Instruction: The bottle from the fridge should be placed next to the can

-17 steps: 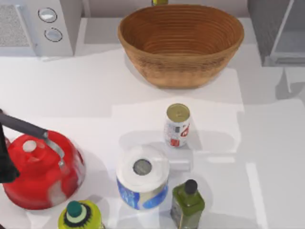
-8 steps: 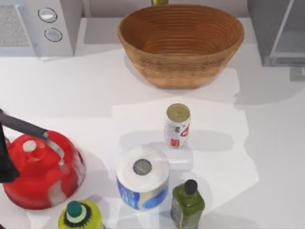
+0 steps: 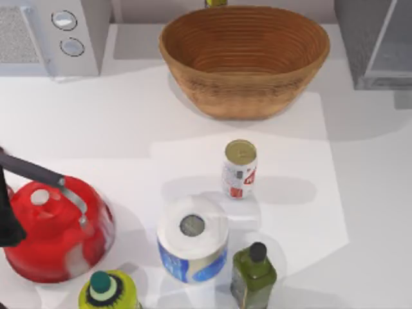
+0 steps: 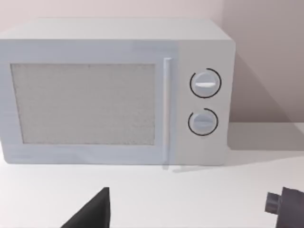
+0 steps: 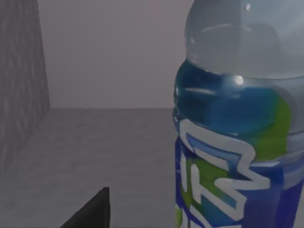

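Observation:
The bottle, clear bluish plastic with a blue-green label, stands close before my right gripper in the right wrist view, on the pale floor inside the fridge. One dark finger shows well off to the bottle's side, apart from it, and the other is hidden behind the bottle. The fridge's grey wall rises beside it. The can, white with red markings and a gold top, stands upright mid-table. My left arm is parked at the table's left edge, with its gripper open and facing the microwave.
A woven basket sits at the back centre and a microwave at the back left. A red kettle, a paper roll, a dark green bottle and a yellow-green bottle crowd the front. Bare table lies right of the can.
The shadow on the table's right side has drawn back toward the fridge. Nothing on the table has moved.

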`<move>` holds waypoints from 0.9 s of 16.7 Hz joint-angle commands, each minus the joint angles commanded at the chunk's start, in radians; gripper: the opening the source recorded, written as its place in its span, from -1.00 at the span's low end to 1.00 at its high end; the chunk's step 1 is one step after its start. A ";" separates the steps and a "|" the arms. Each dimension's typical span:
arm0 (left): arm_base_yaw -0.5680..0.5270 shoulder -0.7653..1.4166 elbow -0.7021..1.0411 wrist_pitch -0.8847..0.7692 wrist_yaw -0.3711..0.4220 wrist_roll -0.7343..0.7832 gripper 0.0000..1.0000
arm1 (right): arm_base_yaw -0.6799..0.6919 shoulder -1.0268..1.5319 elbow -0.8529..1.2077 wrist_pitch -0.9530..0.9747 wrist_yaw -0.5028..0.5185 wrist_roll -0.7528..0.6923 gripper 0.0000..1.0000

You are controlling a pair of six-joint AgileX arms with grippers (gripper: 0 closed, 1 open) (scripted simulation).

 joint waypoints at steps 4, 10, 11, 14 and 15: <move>0.000 0.000 0.000 0.000 0.000 0.000 1.00 | 0.004 0.032 0.065 -0.028 0.008 0.000 1.00; 0.000 0.000 0.000 0.000 0.000 0.000 1.00 | 0.022 0.130 0.260 -0.126 0.028 -0.001 1.00; 0.000 0.000 0.000 0.000 0.000 0.000 1.00 | 0.024 0.139 0.279 -0.136 0.030 -0.001 1.00; 0.000 0.000 0.000 0.000 0.000 0.000 1.00 | 0.025 0.144 0.289 -0.141 0.031 -0.001 1.00; 0.000 0.000 0.000 0.000 0.000 0.000 1.00 | 0.025 0.144 0.289 -0.141 0.031 -0.001 1.00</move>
